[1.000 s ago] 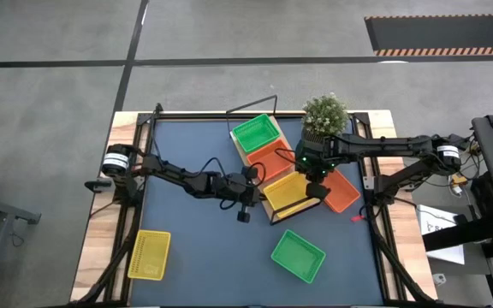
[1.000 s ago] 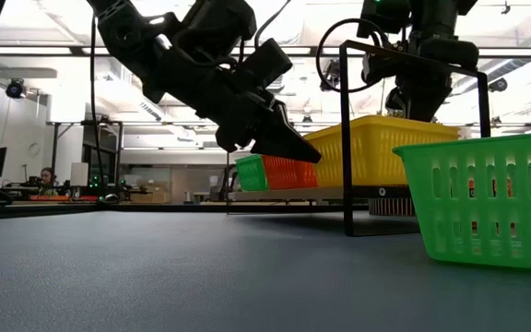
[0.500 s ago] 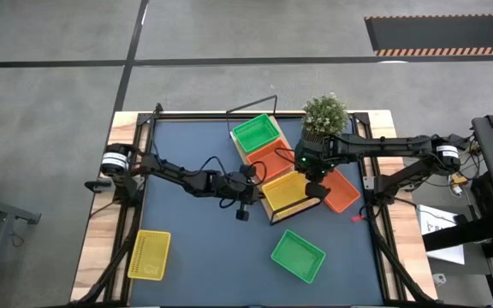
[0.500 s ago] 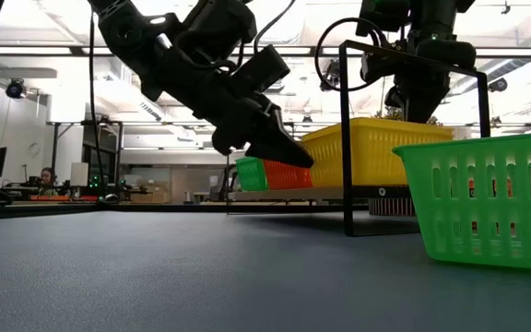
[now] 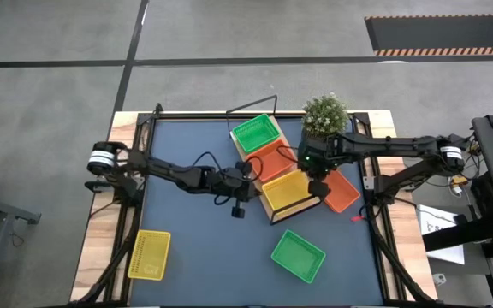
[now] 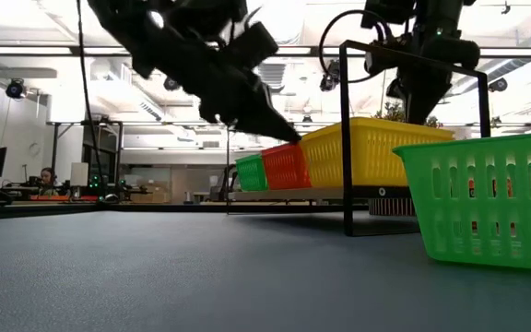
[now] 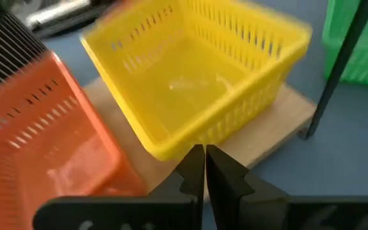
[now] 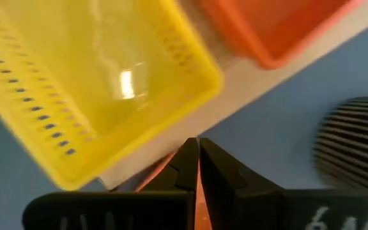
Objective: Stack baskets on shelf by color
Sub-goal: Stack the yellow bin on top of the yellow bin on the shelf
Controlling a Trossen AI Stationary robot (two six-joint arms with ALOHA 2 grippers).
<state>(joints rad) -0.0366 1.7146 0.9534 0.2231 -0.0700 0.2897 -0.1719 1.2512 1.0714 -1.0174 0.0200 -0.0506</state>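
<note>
On the shelf (image 5: 273,214), a light-wood board, three baskets stand in a row: green (image 5: 255,134), orange (image 5: 274,159) and yellow (image 5: 288,190). My left gripper (image 5: 251,174) is shut and slants down, its tips just off the yellow basket's left corner (image 7: 171,148). At the same basket's right end (image 8: 190,89) my right gripper (image 5: 318,190) is shut and points steeply down. Loose on the table lie an orange basket (image 5: 343,193), a green basket (image 5: 298,255) and a yellow basket (image 5: 148,254). My left gripper's shut tips (image 7: 204,160) stand right at the yellow basket's lower corner; I cannot tell whether they touch it. My right gripper's shut tips (image 8: 197,153) hang over the board's edge beside the yellow basket's end; contact cannot be told either.
A potted plant (image 5: 324,115) stands at the far right, just behind the right arm. The shelf's black wire frame (image 6: 347,138) rises at its near end. The loose green basket (image 6: 487,203) stands near the table's front.
My left gripper has moved only slightly, staying shut. In the low view it no longer covers the orange basket on the shelf.
</note>
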